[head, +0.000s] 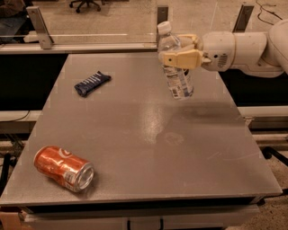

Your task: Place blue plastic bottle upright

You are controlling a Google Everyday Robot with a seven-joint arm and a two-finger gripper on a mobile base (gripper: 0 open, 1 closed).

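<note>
The bottle (180, 83) is held in the gripper (167, 50), whose fingers are closed around its upper half, just below the neck. It is kept above the table's (135, 134) far right part, nearly upright, with its top tipped slightly left and its base apparently clear of the surface. A can (64, 168) is laid on its side at the table's near left corner, and a dark wrapper (92, 83) is seen at its far left.

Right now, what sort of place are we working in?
Probably an office-type robot lab: grey work table, rolling chair base behind. The gripper holds the blue plastic bottle over the table's far side.
</note>
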